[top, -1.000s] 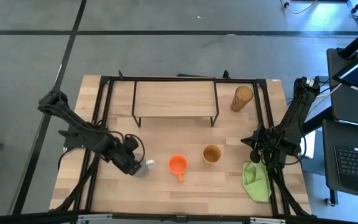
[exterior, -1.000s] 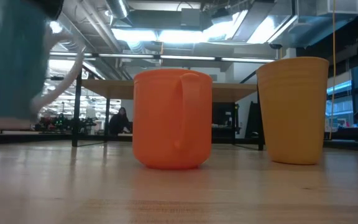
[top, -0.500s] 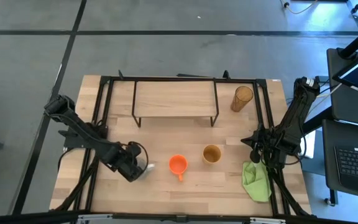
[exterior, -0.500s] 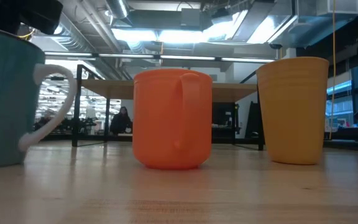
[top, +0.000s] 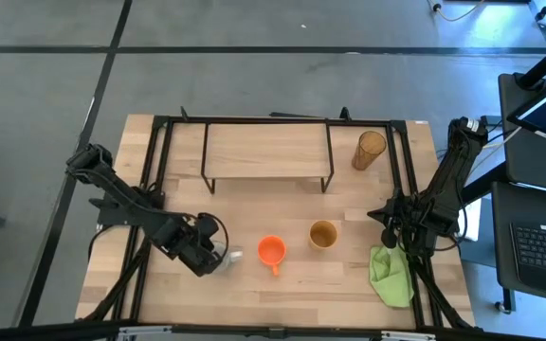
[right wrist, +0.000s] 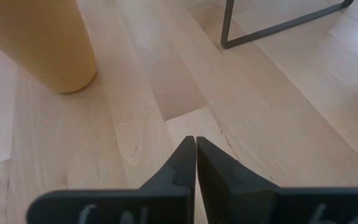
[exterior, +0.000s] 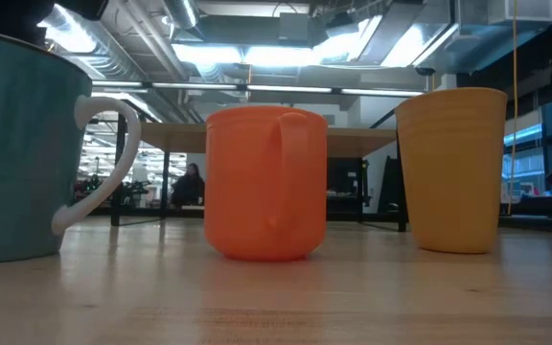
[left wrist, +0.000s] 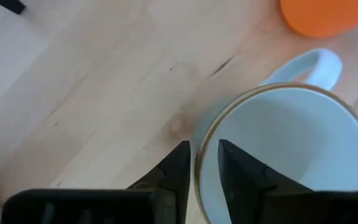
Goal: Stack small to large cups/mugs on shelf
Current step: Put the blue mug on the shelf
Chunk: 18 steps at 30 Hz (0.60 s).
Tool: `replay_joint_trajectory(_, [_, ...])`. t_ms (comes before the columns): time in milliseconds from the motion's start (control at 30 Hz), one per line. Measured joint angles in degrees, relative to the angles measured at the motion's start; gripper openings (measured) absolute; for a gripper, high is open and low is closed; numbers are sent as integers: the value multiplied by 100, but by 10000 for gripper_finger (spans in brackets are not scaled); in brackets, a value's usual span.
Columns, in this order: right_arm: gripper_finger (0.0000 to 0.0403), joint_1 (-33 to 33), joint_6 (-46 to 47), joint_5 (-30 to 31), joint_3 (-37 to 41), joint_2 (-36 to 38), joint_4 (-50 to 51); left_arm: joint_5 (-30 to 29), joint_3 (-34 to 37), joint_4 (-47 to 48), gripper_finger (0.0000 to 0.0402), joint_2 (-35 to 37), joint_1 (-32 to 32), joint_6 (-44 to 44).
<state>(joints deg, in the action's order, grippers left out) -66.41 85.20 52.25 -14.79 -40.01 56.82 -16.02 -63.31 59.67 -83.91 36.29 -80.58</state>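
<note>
The white mug stands upright on the table left of the orange mug, its handle turned toward it. My left gripper points down over the white mug's rim, open, one finger inside and one outside. The tan cup stands right of the orange mug. The amber tumbler stands by the right end of the shelf, whose board is bare. My right gripper waits shut at the table's right, near the tan cup. My left gripper stands astride the white mug's rim on the side away from the handle, coming from above. The inner finger is clear of the wall. Whether the outer finger touches the rim, I cannot tell. The mug rests on the table on its base.
A green cloth lies crumpled at the near right, beside the right arm. The shelf's black wire legs stand on the table's far half. Bare wood lies between the cups and the shelf.
My left gripper has gone a little toward the table's near edge and the orange mug, carrying the white mug. The mug, lifted clear a second ago, has come down onto the table and stands upright there, closer to the orange mug.
</note>
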Motion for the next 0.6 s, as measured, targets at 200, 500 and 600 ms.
replay_joint_trajectory(200, [16,1,0,0,0,2,0,79,1,251,75,-9,2,-22])
replay_joint_trajectory(500, [16,2,1,2,0,0,0,87,2,291,75,-10,2,-4])
replay_joint_trajectory(600, [16,1,1,1,0,0,0,58,3,291,75,-10,2,-3])
